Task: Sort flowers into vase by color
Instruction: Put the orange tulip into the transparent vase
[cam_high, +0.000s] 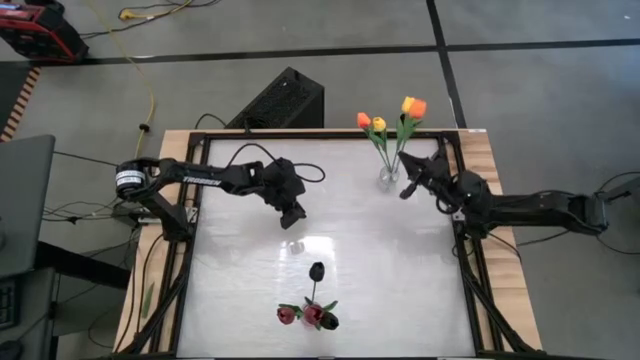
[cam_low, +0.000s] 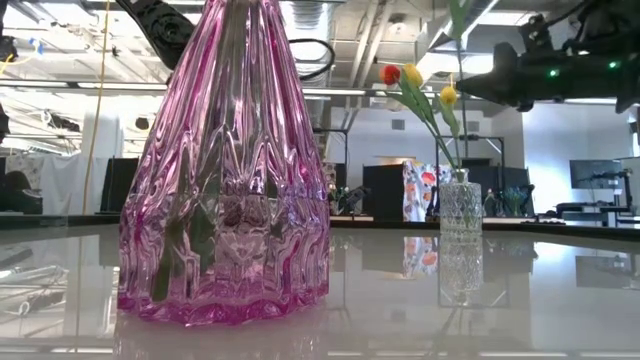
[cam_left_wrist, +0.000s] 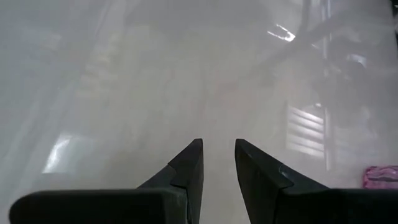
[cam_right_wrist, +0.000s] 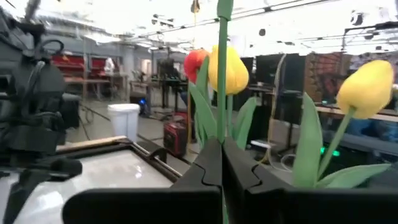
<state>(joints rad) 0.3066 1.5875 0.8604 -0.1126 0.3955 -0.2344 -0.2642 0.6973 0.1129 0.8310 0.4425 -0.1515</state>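
A clear glass vase (cam_high: 388, 178) (cam_low: 460, 205) stands at the table's far right and holds yellow and orange tulips (cam_high: 379, 124) by their stems. My right gripper (cam_high: 405, 190) (cam_right_wrist: 222, 142) is beside it, shut on a green tulip stem. A pink ribbed vase (cam_high: 312, 318) (cam_low: 225, 170) stands near the near edge with dark red and near-black tulips (cam_high: 317, 270) in it. My left gripper (cam_high: 292, 218) (cam_left_wrist: 219, 144) hovers over the bare middle of the table, fingers a narrow gap apart, holding nothing. My right gripper pinches a thin green tulip stem (cam_right_wrist: 222, 93) between its two fingers. The fingers come at it level and lie across the stem, which stands upright. The flower's head is above the wrist picture, and the stem's lower end is hidden beneath the fingers.
The white tabletop (cam_high: 380, 270) has a wooden border (cam_high: 490, 200) and dark frame rails along its sides. A black box (cam_high: 285, 97) sits on the floor beyond the far edge. Cables trail from the left arm's base (cam_high: 130, 180).
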